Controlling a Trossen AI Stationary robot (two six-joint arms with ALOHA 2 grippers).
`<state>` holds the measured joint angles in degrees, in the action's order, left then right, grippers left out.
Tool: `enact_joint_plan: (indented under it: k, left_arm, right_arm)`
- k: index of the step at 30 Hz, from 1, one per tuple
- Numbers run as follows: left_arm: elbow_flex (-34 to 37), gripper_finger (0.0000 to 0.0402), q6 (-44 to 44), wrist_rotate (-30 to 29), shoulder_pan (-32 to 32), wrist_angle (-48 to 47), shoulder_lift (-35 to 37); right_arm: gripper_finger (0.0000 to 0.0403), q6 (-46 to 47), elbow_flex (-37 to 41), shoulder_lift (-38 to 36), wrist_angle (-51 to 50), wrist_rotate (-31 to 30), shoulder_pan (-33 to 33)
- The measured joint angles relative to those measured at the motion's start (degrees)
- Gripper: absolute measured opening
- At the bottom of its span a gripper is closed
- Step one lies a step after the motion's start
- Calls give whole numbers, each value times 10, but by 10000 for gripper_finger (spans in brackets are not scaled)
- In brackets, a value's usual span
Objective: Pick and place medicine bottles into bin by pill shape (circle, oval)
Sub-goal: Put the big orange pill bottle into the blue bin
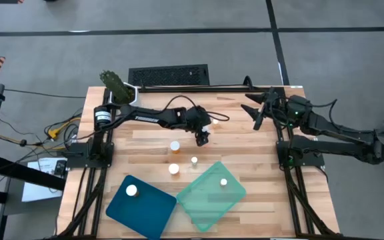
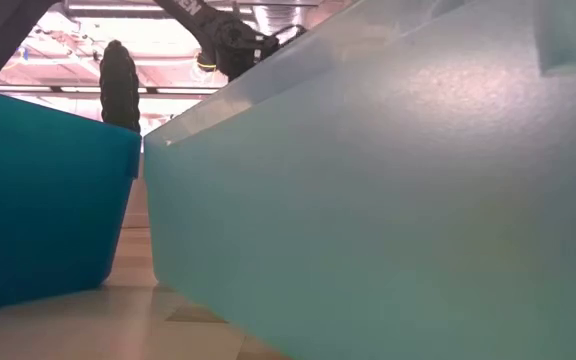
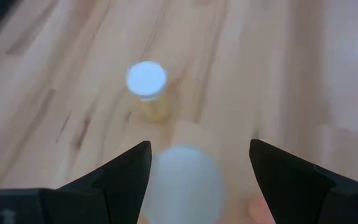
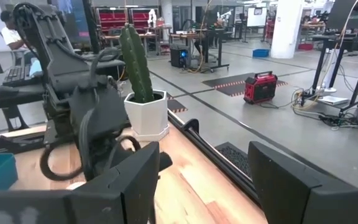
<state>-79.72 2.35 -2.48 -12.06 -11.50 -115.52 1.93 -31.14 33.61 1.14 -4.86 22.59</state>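
I find the left end effector (image 1: pixel 203 137) hovering over the middle of the table (image 1: pixel 245 133), its fingers (image 3: pixel 120 180) spread wide and holding nothing. Directly between them, close under the wrist, sits a blurred white cap that I take to be a medicine bottle (image 3: pixel 184 183). Just beyond it stands a second bottle (image 3: pixel 148 90), amber with a white cap, upright and apart from the first.

In the overhead view four loose bottles lie near this end effector: one (image 1: pixel 175 145) just beside it and three a little further toward the bins. Further out, the pale green bin (image 1: pixel 205 200) holds one bottle (image 1: pixel 223 181), and the blue bin (image 1: pixel 149 213) holds another (image 1: pixel 132 191).

My judgement: the step in hand is the descent onto the nearest bottle. To do it well, I would keep the cap centred between the fingers, come straight down, and close on the body below the cap, so the neighbour is not knocked.

The left arm reaches from its base across the table, wrist bent downward. The right end effector (image 1: pixel 257 115) waits raised at the table's far right edge, fingers (image 4: pixel 114 186) spread, empty, facing a potted cactus (image 4: pixel 142 93).
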Motion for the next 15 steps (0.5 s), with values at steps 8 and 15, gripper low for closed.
enact_joint_plan:
  k: [8, 15]
  left_arm:
    - [1, 241, -1, -9, -1, -18, -2]
    - [1, 196, 4, -9, 0, -18, -2]
  right_arm:
    - [256, 0, 0, 0, -9, 0, 0]
    - [256, -3, 0, 0, -9, 0, 0]
